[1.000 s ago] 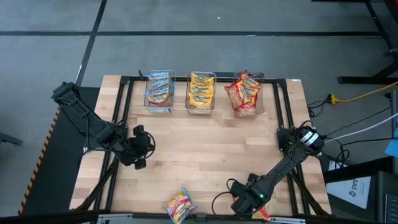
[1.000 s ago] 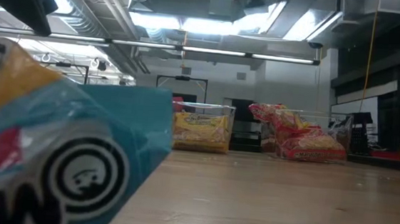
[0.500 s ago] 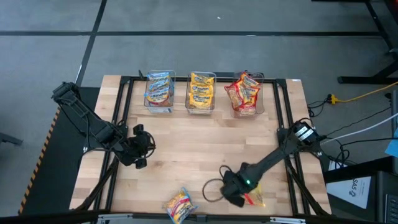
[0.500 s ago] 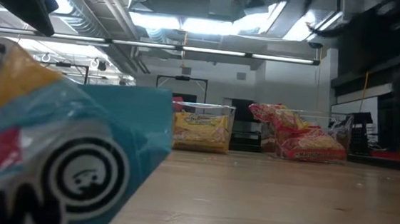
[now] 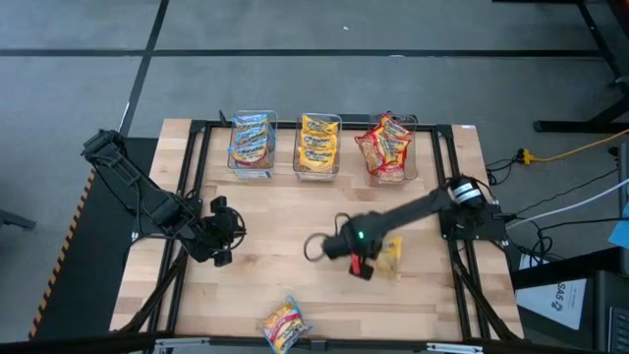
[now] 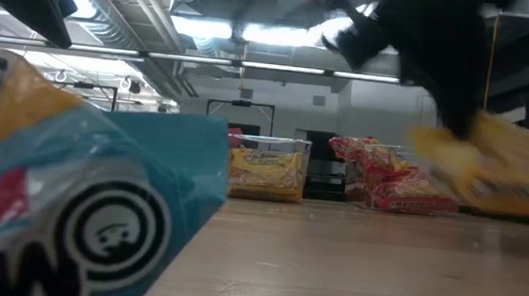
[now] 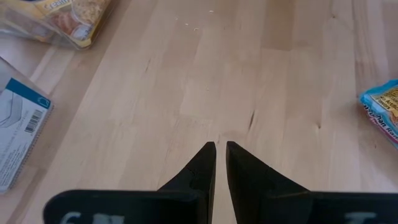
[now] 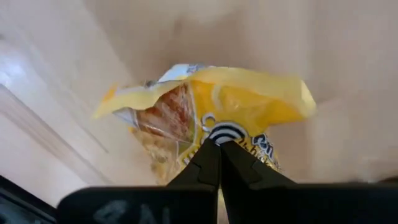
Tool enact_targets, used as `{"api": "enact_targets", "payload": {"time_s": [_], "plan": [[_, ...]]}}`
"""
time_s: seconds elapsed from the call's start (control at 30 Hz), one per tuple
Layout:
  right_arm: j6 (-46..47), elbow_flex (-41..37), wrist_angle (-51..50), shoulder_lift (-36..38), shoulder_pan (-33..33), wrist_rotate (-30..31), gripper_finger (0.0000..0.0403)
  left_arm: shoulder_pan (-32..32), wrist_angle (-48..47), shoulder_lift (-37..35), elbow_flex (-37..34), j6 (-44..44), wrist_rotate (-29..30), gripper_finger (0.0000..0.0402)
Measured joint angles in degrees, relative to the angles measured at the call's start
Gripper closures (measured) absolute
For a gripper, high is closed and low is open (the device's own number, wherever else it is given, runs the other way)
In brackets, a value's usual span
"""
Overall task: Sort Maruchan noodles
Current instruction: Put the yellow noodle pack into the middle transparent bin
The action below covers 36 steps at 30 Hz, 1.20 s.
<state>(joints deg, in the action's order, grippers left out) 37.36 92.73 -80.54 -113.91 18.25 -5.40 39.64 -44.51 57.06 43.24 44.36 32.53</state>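
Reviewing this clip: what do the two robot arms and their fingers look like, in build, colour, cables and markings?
Both arms are dark, slim, jointed links. The left arm ends in a bulky black gripper. The right arm shows a small green light near its wrist, a black cable loop beside it and a pale band at its base. Each gripper has two flat, black fingers tapering to points; the right gripper matches.

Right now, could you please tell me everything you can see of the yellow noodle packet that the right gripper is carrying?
The yellow-wrapped plastic noodle packet is a flat, crinkled wrapper with a noodle picture, a white edge and a round black-and-white logo. The right gripper is shut on it, pinching it by one edge so it hangs off the wooden table, around mid-table on the right, in front of the three clear plastic bins. In the low view it shows only as a blurred yellow shape. Nothing else touches it.
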Motion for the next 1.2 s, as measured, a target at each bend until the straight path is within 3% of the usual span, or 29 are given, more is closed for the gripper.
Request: {"api": "enact_targets", "payload": {"time_s": [0.27,0.43,0.53,0.93,1.2], "plan": [[-11.87,20.03,-5.13,0.18,-7.72,11.77,0.0402,0.02,-0.04,0.0,0.0,-0.02,0.04,0.0369],[-19.87,29.36,-1.72,0.29,-11.95,22.56,0.0402,0.01,-0.04,0.0,0.0,-0.04,0.03,0.0369],[-23.92,33.58,1.18,0.34,-14.4,26.0,0.0403,0.02,-0.04,0.0,0.0,-0.04,0.04,0.0369],[-34.75,35.91,17.9,0.39,-24.27,25.87,0.0401,0.01,-0.02,0.0,0.0,-0.07,0.02,0.0369],[-34.81,35.84,19.31,0.29,-29.33,24.2,0.0401,0.02,-0.02,0.0,0.0,-0.07,0.02,0.0369]]}}
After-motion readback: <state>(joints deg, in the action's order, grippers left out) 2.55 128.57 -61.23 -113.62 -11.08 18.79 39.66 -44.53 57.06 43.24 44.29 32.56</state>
